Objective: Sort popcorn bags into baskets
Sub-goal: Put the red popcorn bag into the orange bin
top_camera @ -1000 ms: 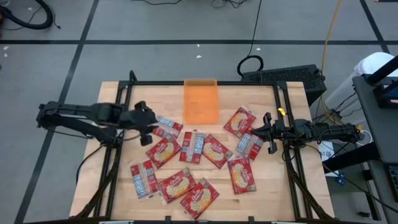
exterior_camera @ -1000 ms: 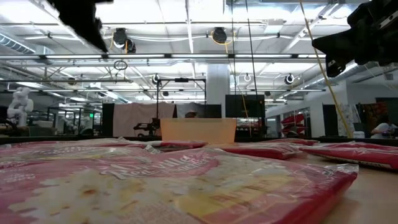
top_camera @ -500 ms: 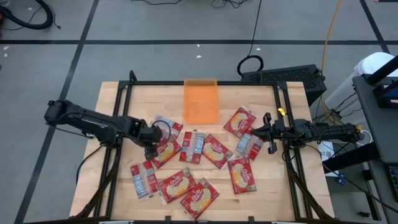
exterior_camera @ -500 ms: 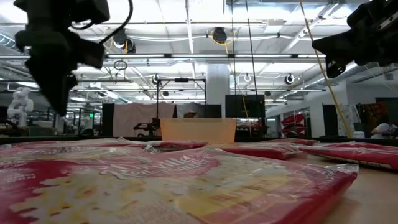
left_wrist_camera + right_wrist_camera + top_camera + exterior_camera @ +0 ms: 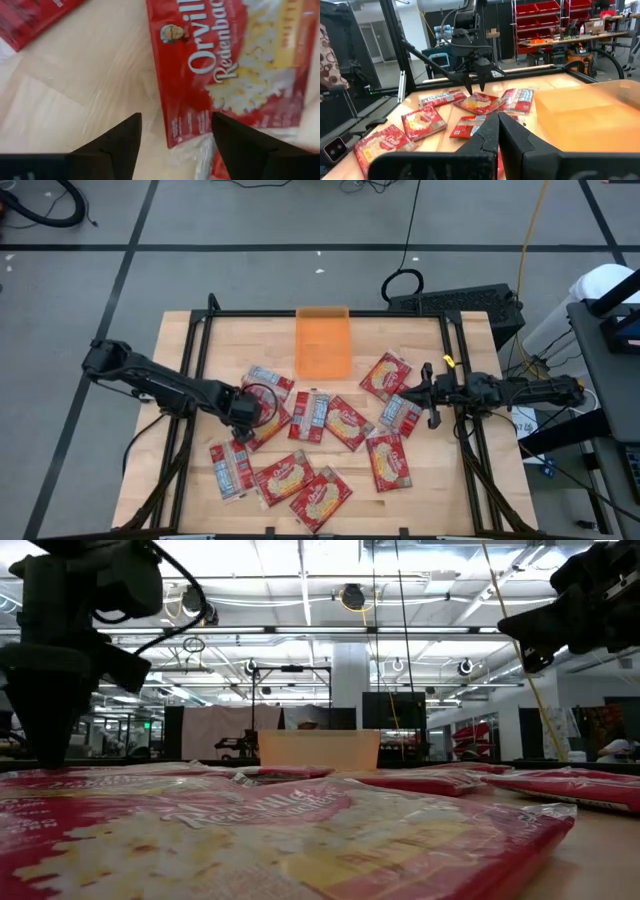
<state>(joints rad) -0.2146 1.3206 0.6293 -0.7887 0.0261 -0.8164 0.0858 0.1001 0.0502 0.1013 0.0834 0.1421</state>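
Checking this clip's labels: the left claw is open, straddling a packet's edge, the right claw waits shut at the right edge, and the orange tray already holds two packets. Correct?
Not quite: the orange tray holds no packets, as the high view shows. The rest stands: the left claw is open over the edge of a popcorn packet, and the right claw waits shut by the table's right edge.

Two black jointed arms (image 5: 160, 383), looping black cables.

Red popcorn bags (image 5: 300, 460) lie flat, scattered and partly overlapping, some showing pale printed backs; the translucent orange basket (image 5: 322, 343) sits apart from them, holding none.
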